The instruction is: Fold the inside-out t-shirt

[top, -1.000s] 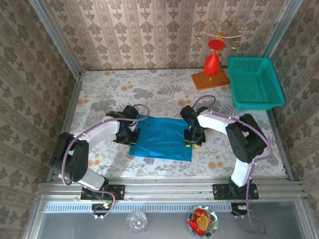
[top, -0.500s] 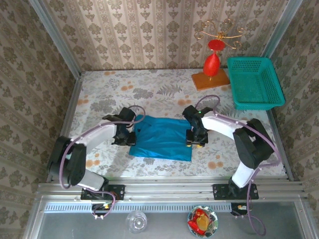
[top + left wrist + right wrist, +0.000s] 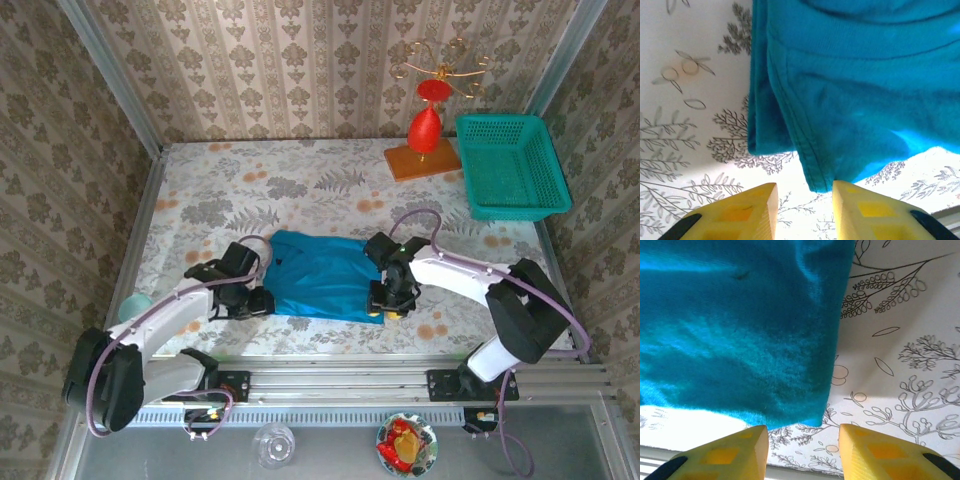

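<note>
Top external view: folded blue t-shirt (image 3: 325, 277) lies flat on the table (image 3: 300, 190); left gripper (image 3: 262, 300) and right gripper (image 3: 385, 310) flank its near corners, jaws apart, gripping nothing; seemingly poised for another fold.

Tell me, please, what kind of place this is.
Probably a robot test cell dressed like a home: patterned wallpaper on the walls, a floral table cover, and a bare aluminium frame at the near edge.
</note>
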